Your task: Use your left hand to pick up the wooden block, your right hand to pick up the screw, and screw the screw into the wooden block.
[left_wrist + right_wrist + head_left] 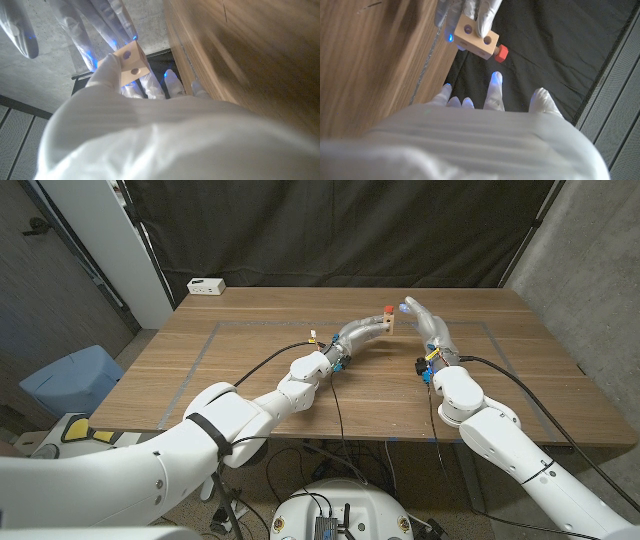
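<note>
The white-gloved left hand [362, 333] is raised above the middle of the brown wooden tabletop [250, 370], and its fingers [487, 15] grip the small pale rectangular wooden block [388, 321] with round holes in its faces. In the right wrist view the fingers close over the block from the far side, and two holes show on the face turned toward the camera. The red-headed screw [501, 53] sits in one end of the block, its head sticking out just past the wood; how deep it goes cannot be told.

The white-gloved right hand [424, 323] hangs just beside the block, on the side where the screw head is. Its fingers [107, 22] are spread and stretched out, holding nothing, and there is a gap between their tips and the screw head.

Both white arms come in from the near corners, with black cables [255, 367] running along them across the tabletop. A small white box [206, 285] lies at the far left corner of the tabletop. A pale blue bin [68, 377] stands on the floor to the left.
</note>
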Available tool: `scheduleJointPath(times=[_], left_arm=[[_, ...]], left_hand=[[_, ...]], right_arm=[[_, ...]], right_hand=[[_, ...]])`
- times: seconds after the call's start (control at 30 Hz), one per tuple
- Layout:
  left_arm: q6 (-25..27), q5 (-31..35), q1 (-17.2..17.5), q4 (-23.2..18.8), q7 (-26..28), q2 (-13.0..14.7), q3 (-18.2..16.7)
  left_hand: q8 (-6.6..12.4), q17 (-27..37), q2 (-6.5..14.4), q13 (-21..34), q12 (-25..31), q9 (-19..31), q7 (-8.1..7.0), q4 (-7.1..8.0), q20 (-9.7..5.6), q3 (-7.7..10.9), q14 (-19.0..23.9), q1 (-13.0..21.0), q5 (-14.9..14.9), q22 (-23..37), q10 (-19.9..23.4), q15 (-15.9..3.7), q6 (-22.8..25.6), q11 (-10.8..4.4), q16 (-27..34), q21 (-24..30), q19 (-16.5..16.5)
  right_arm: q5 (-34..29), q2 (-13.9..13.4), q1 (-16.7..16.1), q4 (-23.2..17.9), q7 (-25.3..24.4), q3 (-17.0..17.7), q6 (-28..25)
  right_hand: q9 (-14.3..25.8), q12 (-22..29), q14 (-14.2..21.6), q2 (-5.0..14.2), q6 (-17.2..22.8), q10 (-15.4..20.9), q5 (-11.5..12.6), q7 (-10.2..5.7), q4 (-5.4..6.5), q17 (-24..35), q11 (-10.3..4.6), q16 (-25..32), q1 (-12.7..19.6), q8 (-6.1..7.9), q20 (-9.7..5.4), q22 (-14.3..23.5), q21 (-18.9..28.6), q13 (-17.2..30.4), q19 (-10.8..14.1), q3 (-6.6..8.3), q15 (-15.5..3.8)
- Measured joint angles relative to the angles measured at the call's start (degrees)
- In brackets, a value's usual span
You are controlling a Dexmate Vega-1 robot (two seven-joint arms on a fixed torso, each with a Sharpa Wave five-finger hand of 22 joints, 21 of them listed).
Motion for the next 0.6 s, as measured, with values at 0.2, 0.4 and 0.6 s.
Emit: scheduleJointPath(times=[0.2,0.4,0.6], left_arm=[[-0.61,0.02,0.28,-0.43,-0.17,0.2,0.09],[-1.16,0.05,0.56,-0.89,-0.3,0.38,0.16],[-1.52,0.08,0.87,-1.39,-0.37,0.56,0.3]], left_hand=[[0.0,0.0,0.0,0.15,0.0,-0.04,0.0,0.0,0.0,0.0,0.0,0.0,-0.07,0.0,0.0,0.0,0.0,0.0,0.0,0.0,0.0],[0.0,0.0,-0.01,0.19,0.0,-0.03,0.0,-0.07,0.0,0.07,0.0,0.01,-0.1,0.0,0.0,0.0,0.0,0.0,0.0,0.0,0.0],[0.0,0.0,-0.01,0.18,0.0,-0.03,0.0,-0.07,0.0,0.07,0.0,0.01,-0.1,0.0,-0.01,0.0,0.0,0.01,0.0,0.0,0.0]], right_arm=[[0.36,0.01,0.43,0.71,0.51,0.21,0.28],[0.79,0.01,0.95,1.44,1.21,0.24,0.47],[1.2,0.01,1.45,2.17,2.06,0.1,0.63]], right_hand=[[0.0,0.01,0.0,0.0,-0.4,-0.22,0.0,0.01,0.0,0.0,0.21,0.0,0.0,-0.41,0.0,0.0,-0.3,0.0,0.0,0.0,0.0],[-0.01,0.01,0.0,0.0,-1.06,-0.65,0.0,-0.02,0.0,0.0,0.2,0.0,0.0,-0.63,0.32,0.0,-0.29,0.0,-0.32,0.0,0.0],[-0.01,-0.21,0.0,0.0,-1.23,-0.75,0.0,-0.2,0.0,0.0,0.3,0.0,0.0,-0.63,0.31,0.0,-0.29,0.0,-0.32,0.0,0.0]])
